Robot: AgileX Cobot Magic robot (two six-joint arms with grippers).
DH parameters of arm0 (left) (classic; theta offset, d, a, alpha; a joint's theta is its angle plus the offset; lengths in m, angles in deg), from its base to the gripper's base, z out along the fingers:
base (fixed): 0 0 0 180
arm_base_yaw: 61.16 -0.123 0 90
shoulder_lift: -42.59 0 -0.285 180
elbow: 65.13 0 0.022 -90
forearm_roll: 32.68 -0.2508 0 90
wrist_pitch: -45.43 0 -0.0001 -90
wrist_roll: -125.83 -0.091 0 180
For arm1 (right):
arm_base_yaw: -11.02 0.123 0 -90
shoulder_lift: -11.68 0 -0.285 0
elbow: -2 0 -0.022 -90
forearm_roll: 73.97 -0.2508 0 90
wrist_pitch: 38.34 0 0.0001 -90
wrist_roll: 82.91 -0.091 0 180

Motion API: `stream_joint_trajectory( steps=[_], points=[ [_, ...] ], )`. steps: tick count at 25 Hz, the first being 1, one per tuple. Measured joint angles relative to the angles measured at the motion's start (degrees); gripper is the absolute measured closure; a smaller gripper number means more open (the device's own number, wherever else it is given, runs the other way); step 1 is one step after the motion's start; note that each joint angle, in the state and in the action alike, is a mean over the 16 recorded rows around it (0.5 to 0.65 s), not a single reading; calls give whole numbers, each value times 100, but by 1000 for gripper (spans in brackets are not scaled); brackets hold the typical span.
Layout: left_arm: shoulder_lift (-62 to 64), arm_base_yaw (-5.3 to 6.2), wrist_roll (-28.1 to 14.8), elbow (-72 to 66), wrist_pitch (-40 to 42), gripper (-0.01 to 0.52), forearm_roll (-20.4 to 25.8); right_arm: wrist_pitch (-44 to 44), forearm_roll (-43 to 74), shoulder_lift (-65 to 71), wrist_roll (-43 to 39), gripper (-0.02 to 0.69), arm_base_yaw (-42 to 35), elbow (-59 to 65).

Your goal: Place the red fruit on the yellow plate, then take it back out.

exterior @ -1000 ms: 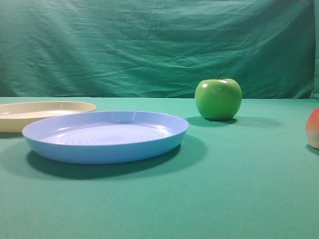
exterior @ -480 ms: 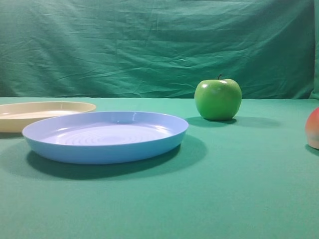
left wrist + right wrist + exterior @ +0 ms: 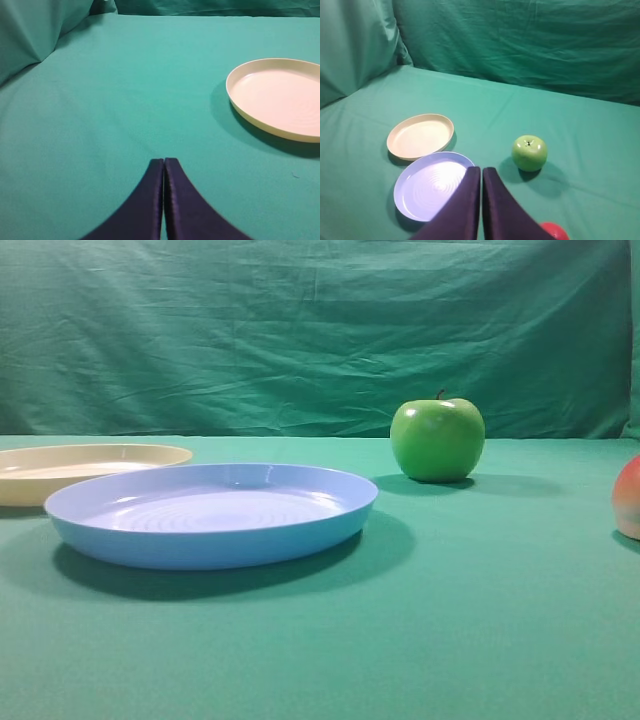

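Two claws: both with their dark fingers pressed together, nothing between them.
Left claw point(image 3: 163, 200): low over the green desk point(image 3: 125, 100), tips meeting in a thin seam; yellow plate ahead and to the right, well apart.
Right claw point(image 3: 481, 200): high above the desk, tips together, holding nothing.
Red fruit point(image 3: 554, 231): on the cloth just right of the right claw's fingers in the wrist view, mostly cut off by the frame edge; at the far right edge in the high view, apart from both plates.
Blue plate point(image 3: 432, 185): beyond the right claw, left of centre, nothing in it.
Green apple point(image 3: 529, 152): upright, right of the blue plate, apart from it.
Yellow plate point(image 3: 421, 135): farther back, just behind the blue plate, nothing in it.
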Motion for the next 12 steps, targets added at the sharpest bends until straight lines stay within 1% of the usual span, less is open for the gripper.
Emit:
stream_joint_trajectory(
  steps=[5,12],
  points=[
    [0,0,0,0,0,514,0,-342,435,-337,-316,665,-330,428],
    [0,0,0,0,0,514,0,-1506,696,-694,-348,665,-937,1678]
  ],
)
